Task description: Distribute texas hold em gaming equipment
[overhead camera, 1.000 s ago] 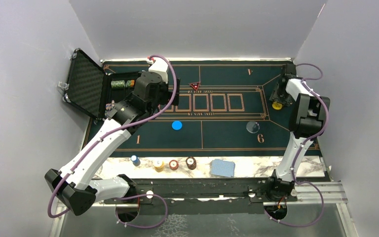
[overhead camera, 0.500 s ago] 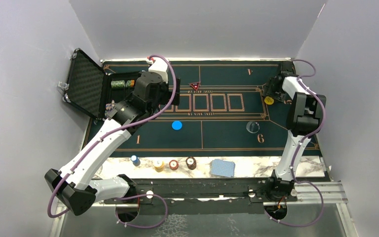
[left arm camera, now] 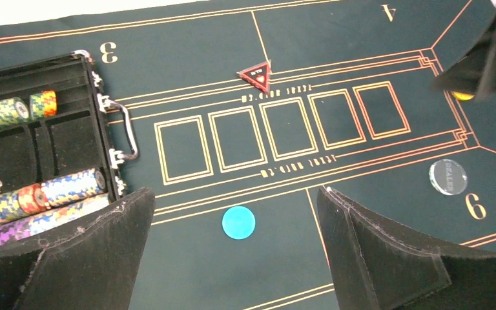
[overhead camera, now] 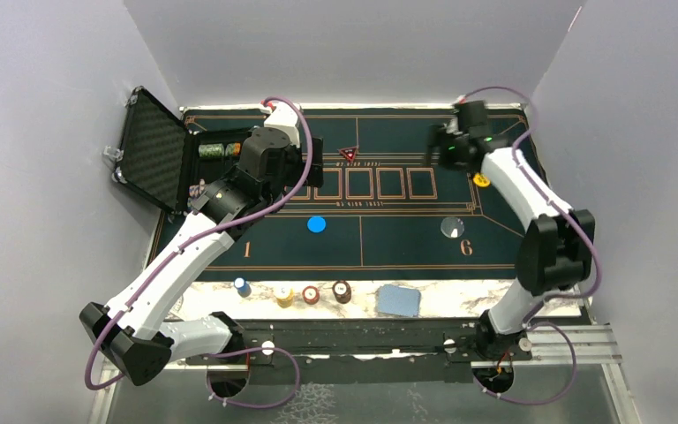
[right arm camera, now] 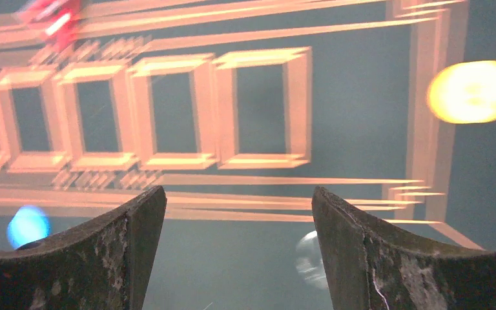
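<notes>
— A green felt mat (overhead camera: 388, 243) between grey walls. From above, can you read the claws?
— Barely. The left gripper (overhead camera: 312, 173) is half hidden by its own wrist. The right gripper (overhead camera: 442, 147) is blurred, near the yellow disc (overhead camera: 481, 180).
— Left wrist view?
— Fingers spread wide, empty, above the blue disc (left arm camera: 238, 222). The black case (left arm camera: 39, 148) is cut off.
— Right wrist?
— Smeared, but the jaws stand apart, holding nothing.

mat (overhead camera: 388, 237) middle passable | case (overhead camera: 154, 155) blocks left | 4 chip stacks (overhead camera: 310, 295) near edge
</notes>
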Action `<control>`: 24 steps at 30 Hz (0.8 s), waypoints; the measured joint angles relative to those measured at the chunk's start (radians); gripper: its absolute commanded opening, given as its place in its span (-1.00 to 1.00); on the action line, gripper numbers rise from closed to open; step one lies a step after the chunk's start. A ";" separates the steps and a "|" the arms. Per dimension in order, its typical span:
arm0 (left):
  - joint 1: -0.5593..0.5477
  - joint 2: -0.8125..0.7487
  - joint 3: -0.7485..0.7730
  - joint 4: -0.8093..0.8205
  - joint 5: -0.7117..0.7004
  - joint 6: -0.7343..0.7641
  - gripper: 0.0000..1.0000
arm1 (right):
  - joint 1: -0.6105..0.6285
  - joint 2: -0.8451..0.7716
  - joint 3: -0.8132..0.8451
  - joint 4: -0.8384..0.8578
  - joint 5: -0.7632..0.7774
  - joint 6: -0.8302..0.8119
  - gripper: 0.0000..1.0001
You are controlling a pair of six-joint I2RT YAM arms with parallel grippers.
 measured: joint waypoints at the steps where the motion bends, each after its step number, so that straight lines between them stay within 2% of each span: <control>1: 0.000 0.000 0.000 0.000 0.006 -0.006 0.98 | 0.073 -0.044 -0.034 0.010 -0.025 0.016 0.70; 5: 0.000 0.000 0.000 -0.007 0.042 -0.041 0.98 | 0.372 -0.133 -0.182 0.039 -0.095 0.095 0.70; 8: 0.000 -0.003 -0.007 -0.022 0.072 -0.079 0.98 | 0.502 -0.144 -0.270 0.027 -0.126 0.135 0.70; 12: 0.000 -0.043 -0.064 -0.040 0.094 -0.127 0.98 | 0.535 -0.226 -0.341 -0.018 -0.130 0.152 0.72; 16: 0.000 -0.092 -0.119 -0.054 0.104 -0.177 0.98 | 0.531 -0.425 -0.378 -0.036 -0.127 0.138 0.74; 20: 0.000 -0.126 -0.153 -0.066 0.118 -0.228 0.98 | 0.529 -0.601 -0.418 -0.032 -0.117 0.092 0.87; 24: 0.000 -0.142 -0.169 -0.086 0.129 -0.260 0.98 | 0.528 -0.616 -0.441 -0.089 -0.145 0.034 0.86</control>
